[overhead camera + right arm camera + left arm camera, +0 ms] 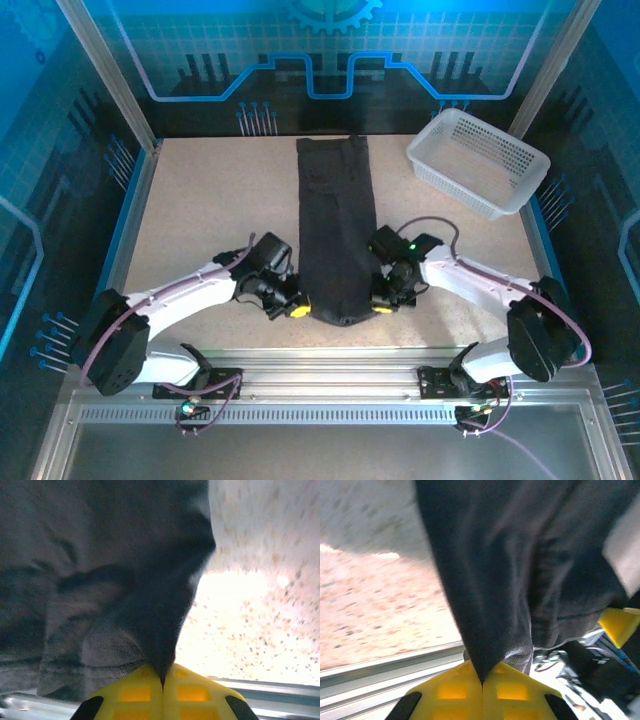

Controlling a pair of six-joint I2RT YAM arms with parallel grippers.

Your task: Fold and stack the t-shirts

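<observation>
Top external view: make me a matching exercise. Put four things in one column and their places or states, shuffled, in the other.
1. t-shirt
2. basket
3. left jaws
4. right jaws

A. shut on the t-shirt's near right corner
B. white, at the far right of the table
C. long dark strip down the table's middle
D. shut on the t-shirt's near left corner

Pairs: 1-C; 2-B; 3-D; 4-A
</observation>
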